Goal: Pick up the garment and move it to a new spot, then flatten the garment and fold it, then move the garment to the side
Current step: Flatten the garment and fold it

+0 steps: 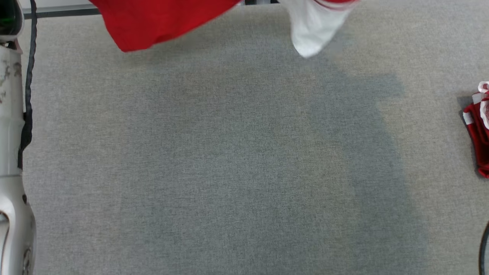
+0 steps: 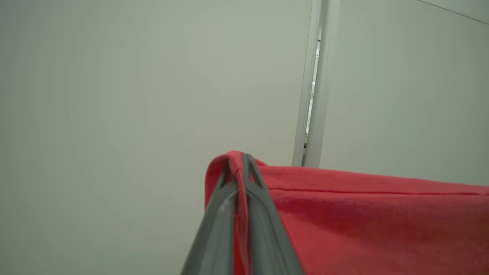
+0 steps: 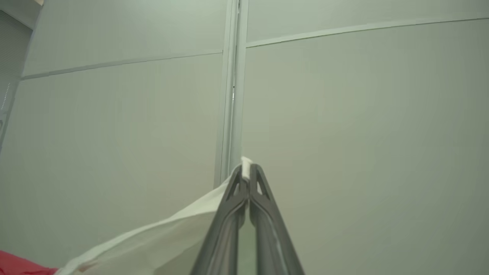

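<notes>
The garment [image 1: 160, 23] is red with a white part [image 1: 311, 30] and hangs from above the head view's top edge, over the far side of the grey table [image 1: 229, 160]. In the left wrist view my left gripper [image 2: 238, 160] is shut on a red hem of the garment [image 2: 363, 214], lifted high in front of a pale wall. The right wrist view has my right gripper [image 3: 247, 168] shut on the white edge of the garment [image 3: 164, 236], which drapes down to the left.
A second red and white cloth [image 1: 479, 130] lies bunched at the table's right edge. My pale left arm with a black cable [image 1: 11, 152] runs along the left edge of the head view. Pale wall panels [image 3: 344, 114] stand behind both raised grippers.
</notes>
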Tool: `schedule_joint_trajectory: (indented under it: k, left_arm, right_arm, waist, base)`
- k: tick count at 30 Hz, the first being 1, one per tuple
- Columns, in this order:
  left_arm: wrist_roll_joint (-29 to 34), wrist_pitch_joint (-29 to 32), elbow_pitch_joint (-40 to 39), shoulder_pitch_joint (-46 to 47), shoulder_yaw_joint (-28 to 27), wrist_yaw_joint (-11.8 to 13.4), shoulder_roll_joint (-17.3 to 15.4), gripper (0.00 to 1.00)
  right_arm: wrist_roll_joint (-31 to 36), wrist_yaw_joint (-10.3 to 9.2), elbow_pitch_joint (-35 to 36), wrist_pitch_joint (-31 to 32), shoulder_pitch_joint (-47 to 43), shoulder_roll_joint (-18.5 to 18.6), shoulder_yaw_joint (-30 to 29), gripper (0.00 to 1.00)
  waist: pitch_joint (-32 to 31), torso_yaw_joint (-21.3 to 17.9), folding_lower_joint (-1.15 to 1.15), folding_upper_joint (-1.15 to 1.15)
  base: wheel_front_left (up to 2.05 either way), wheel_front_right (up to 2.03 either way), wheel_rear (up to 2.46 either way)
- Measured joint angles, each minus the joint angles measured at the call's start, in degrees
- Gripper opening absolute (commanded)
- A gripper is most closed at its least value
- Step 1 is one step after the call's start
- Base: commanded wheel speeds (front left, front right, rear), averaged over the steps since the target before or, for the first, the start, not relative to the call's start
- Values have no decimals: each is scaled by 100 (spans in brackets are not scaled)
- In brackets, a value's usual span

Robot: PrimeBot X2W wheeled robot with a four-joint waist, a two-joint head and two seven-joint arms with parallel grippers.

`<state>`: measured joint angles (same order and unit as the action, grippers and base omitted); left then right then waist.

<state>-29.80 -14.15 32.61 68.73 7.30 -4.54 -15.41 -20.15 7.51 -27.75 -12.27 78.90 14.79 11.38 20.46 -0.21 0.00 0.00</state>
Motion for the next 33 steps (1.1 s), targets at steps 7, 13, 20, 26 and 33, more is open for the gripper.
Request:
schedule_joint_trajectory:
  k: [7,13,20,26,33]
  left_arm:
    - [-11,-74,1709,291,177,-190,300,0]
    - [-141,-83,2647,-225,109,-246,604,0]
    - [-204,-85,2759,-1011,-272,-285,780,0]
    - [-26,-85,2230,-1642,-479,-289,818,0]
    - [157,-85,1150,-3099,-848,-290,862,0]
  right_arm:
    - [-183,-1,-1853,-158,240,-390,539,0]
    - [-471,-1,-2829,-237,-497,-617,1007,0]
    - [-964,-1,-2789,-263,-1562,-563,1038,0]
    - [-1013,-1,-1974,-268,-2507,-411,849,0]
    - [-916,-1,-683,-269,-4159,-241,675,0]
  waist:
    - [222,-62,0,0]
    - [428,-65,0,0]
    - [544,-11,0,0]
    - [389,17,0,0]
    - [-72,-51,0,0]
  base:
    - [0,0,0]
    - [0,0,0]
    - [0,0,0]
    - [0,0,0]
    - [0,0,0]
